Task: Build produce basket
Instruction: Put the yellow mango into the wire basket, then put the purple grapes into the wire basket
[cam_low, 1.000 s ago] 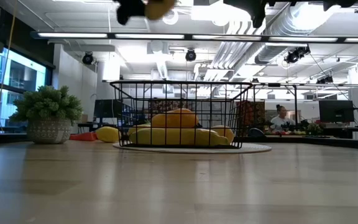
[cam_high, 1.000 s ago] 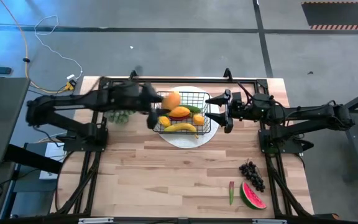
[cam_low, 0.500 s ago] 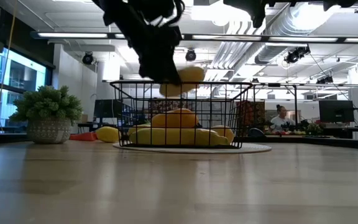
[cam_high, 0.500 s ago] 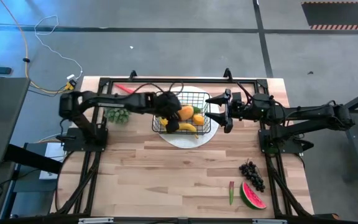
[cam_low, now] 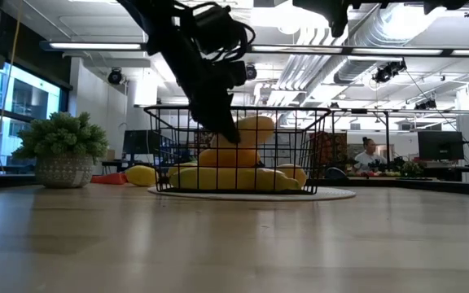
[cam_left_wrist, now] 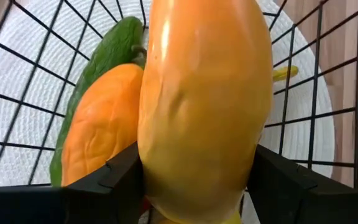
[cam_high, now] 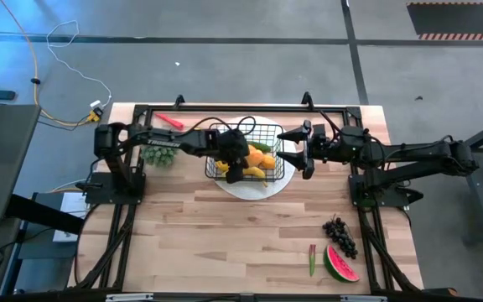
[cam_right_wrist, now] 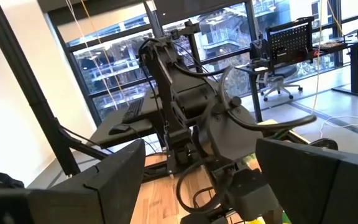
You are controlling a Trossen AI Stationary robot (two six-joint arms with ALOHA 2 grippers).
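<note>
Left gripper (cam_high: 238, 160) lowered into black wire-mesh rectangular basket (cam_high: 262, 131) on round white woven plate (cam_high: 243, 186), clamped around smooth, glossy orange mango (cam_left_wrist: 204, 106). Right gripper (cam_high: 296, 151) just right of basket, fingers spread.

glossy smooth mango (cam_left_wrist: 207, 106), black wire basket (cam_low: 300, 146)

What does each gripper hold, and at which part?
The left gripper holds a mango across its lower sides, inside the basket. The right gripper holds nothing.
</note>
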